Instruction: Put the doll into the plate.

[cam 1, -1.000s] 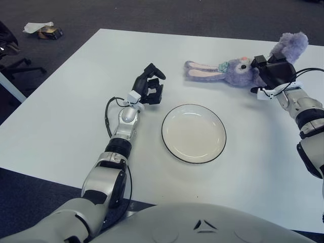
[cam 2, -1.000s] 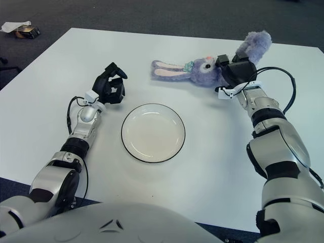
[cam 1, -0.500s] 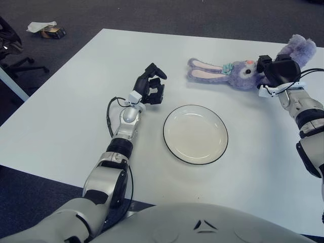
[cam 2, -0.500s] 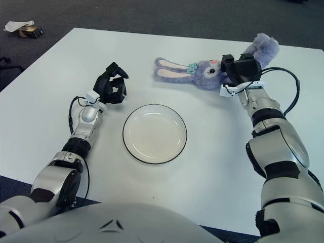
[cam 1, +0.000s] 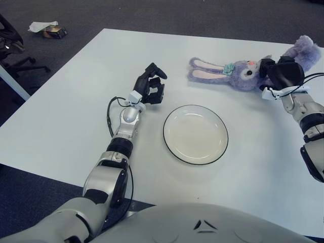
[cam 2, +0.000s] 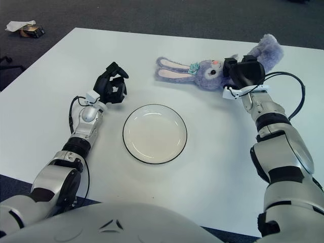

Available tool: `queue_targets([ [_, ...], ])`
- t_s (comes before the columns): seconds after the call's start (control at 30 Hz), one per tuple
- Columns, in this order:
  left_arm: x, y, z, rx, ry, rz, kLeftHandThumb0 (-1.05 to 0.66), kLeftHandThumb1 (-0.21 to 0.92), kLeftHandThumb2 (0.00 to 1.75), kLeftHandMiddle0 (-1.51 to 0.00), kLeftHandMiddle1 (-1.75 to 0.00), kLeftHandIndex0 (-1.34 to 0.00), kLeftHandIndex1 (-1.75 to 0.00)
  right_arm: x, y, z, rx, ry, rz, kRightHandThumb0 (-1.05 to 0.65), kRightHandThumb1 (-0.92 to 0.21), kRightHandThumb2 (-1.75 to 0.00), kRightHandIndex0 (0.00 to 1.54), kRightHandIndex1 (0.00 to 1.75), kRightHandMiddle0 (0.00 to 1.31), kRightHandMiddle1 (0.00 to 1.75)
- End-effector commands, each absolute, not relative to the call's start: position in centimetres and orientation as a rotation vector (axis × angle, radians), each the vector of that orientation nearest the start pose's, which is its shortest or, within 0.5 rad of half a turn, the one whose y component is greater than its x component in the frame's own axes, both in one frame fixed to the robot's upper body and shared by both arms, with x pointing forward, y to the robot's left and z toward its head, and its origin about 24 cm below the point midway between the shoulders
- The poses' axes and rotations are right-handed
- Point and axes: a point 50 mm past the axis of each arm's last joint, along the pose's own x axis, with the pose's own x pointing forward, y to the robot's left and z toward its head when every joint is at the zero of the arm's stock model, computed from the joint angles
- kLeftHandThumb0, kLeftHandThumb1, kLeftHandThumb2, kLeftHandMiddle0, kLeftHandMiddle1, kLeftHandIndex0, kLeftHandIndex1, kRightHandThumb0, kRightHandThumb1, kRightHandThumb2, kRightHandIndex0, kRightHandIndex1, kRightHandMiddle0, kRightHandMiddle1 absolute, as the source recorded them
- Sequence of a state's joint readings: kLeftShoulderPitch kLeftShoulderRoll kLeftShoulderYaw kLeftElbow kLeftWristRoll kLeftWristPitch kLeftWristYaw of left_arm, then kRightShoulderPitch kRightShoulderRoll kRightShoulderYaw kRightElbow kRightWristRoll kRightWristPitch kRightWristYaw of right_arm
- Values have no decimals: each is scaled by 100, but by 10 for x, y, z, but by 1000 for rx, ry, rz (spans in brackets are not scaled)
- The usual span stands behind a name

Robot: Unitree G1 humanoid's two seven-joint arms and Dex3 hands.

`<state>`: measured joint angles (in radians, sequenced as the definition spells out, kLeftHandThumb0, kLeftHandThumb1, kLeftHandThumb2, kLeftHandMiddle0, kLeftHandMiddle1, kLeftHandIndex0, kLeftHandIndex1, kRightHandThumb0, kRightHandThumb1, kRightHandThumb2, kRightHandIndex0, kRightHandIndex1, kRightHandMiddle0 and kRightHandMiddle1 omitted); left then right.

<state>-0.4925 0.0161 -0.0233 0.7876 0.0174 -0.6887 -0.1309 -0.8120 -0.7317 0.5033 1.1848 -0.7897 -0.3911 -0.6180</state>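
The right hand [cam 2: 244, 73] seems to close its fingers on the doll [cam 2: 202, 69], far behind the plate [cam 2: 154, 133]; left hand [cam 2: 112, 86] is curled, holding nothing.

Office or lab: white table [cam 1: 66, 101], grey carpet floor [cam 1: 152, 15] (office chair base [cam 1: 15, 61] at left).

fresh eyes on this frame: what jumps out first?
The purple bunny doll lying at the far right of the white table, with the right hand closed over its body. Next, the white plate with a dark rim, mid-table and holding nothing, nearer the robot than the doll. The left hand shows left of the plate, fingers curled, holding nothing.
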Motion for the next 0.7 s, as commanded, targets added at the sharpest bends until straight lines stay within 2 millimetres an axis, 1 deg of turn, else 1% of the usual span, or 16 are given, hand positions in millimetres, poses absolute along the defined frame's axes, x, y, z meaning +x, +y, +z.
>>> queue_targets([
  [0.0,298,112,13,80,-198,-285,-39,64,91,-93,-175,-37,-175,345,-298,100,-1622,-232,-109,0,-9,-154,83,162,56,175],
  [0.13,299,112,13,86,-197,-284,-39,64,91,-94,-175,-37,-175,346,-296,105,-1617,-264,-114,0,-9,-154,82,162,55,175],
  [0.2,299,112,13,90,-195,-282,-39,64,91,-95,-175,-37,-175,346,-290,115,-1593,-306,-111,0,-10,-153,82,162,55,175],
  [0.33,299,111,13,96,-194,-280,-39,63,92,-99,-175,-37,-175,342,-286,117,-1479,-304,-117,0,-10,-153,82,161,55,175],
  [0.47,299,110,13,96,-193,-283,-39,63,92,-101,-175,-38,-175,327,-275,128,-1386,-344,-101,0,-9,-153,83,160,56,175],
  [0.57,299,110,13,93,-191,-288,-39,63,92,-102,-175,-38,-175,313,-264,141,-1311,-342,-82,0,-9,-154,84,160,56,175],
  [0.67,299,109,14,87,-188,-293,-39,63,92,-102,-175,-38,-175,304,-253,154,-1255,-338,-85,0,-8,-155,84,160,57,175],
])
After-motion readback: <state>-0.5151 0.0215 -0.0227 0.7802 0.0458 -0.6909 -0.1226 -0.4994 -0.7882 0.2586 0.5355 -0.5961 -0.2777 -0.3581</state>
